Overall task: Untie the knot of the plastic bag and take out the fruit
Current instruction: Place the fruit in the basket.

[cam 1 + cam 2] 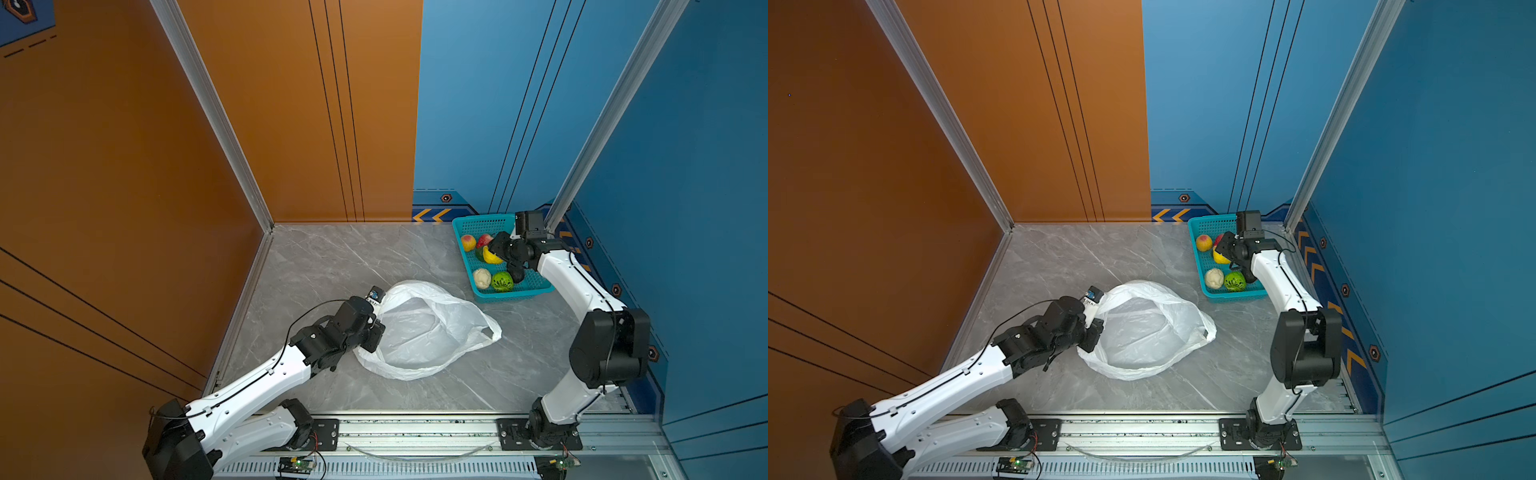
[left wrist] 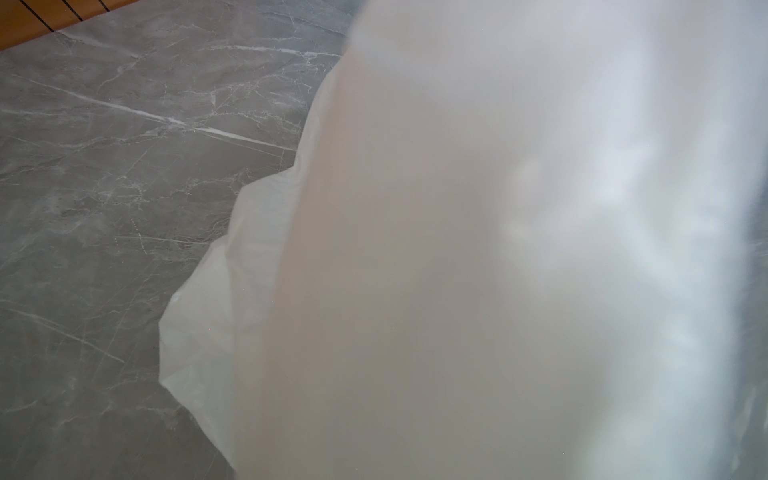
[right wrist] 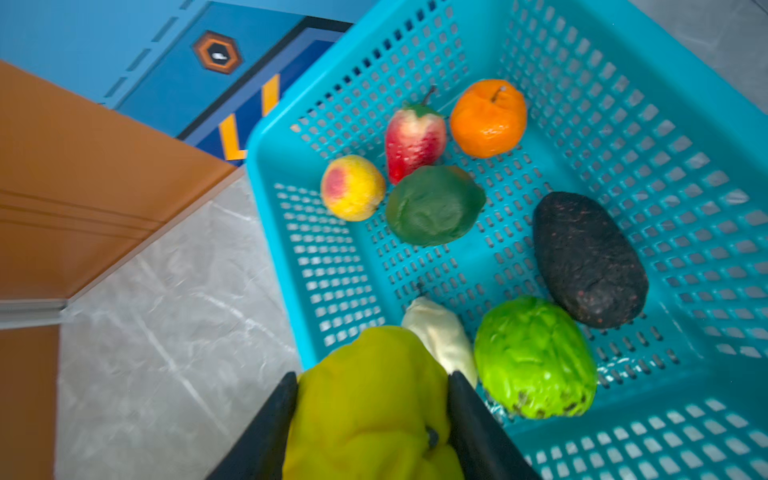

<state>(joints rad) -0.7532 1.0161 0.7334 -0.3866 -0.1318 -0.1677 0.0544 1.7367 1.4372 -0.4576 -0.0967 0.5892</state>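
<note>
The white plastic bag (image 1: pixel 424 332) (image 1: pixel 1142 332) lies mid-table, its mouth gaping, no fruit showing inside. The knot is out of view. My left gripper (image 1: pixel 372 330) (image 1: pixel 1095 332) is shut on the bag's left rim; plastic (image 2: pixel 457 249) veils the left wrist view and hides the jaws. Over the teal basket (image 1: pixel 478 226) (image 3: pixel 623 124), my right gripper (image 3: pixel 372 375) (image 1: pixel 496 253) is shut on a yellow fruit (image 3: pixel 374 407) (image 1: pixel 1220 257). In the basket lie orange (image 3: pixel 488 118), red (image 3: pixel 413 141), red-yellow (image 3: pixel 352 188), dark green (image 3: pixel 434 205), black (image 3: pixel 588 257), bright green (image 3: pixel 534 357) and cream-white (image 3: pixel 440 332) fruit.
The basket stands in the back right corner against the blue wall (image 1: pixel 623 124). An orange wall (image 1: pixel 124 166) bounds the left side. A metal rail (image 1: pixel 415 432) carrying both arm bases runs along the front edge. Bare grey marble tabletop (image 1: pixel 332 257) lies behind the bag.
</note>
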